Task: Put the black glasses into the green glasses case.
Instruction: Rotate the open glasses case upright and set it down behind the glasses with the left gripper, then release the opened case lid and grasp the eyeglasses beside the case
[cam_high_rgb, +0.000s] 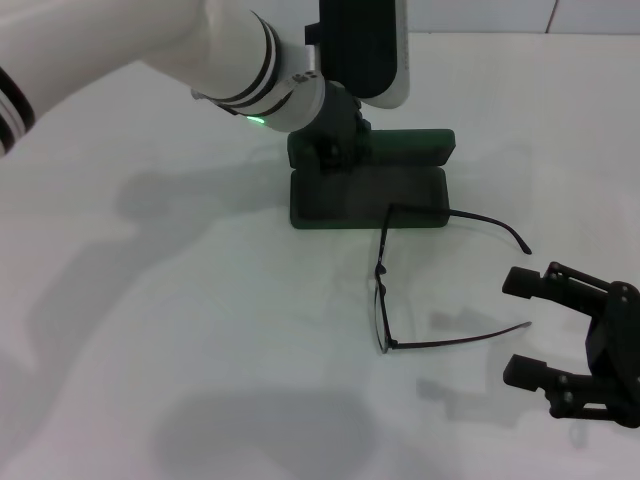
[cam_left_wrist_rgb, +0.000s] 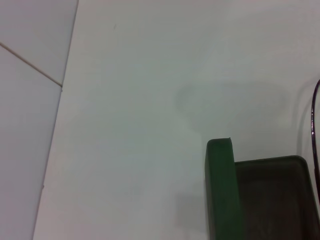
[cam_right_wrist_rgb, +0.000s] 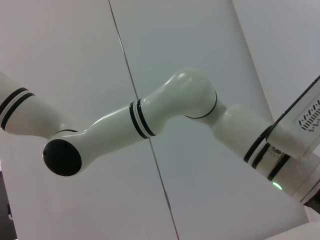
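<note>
Case open, the left gripper (cam_high_rgb: 330, 150), grip unclear, steadied the green glasses case (cam_high_rgb: 368, 198); black glasses (cam_high_rgb: 384, 290) lay outside at its five o'clock, right gripper (cam_high_rgb: 535, 330) spread wide nearby.

Your left claw (cam_high_rgb: 335, 140) sits at the green glasses case (cam_high_rgb: 400, 190), covering part of its 12 o'clock edge; you cannot tell how its fingers stand. The right claw (cam_high_rgb: 545, 330), at 4 o'clock, is partly cut off by the picture's edge. The left wrist view crops the case at its border.
</note>
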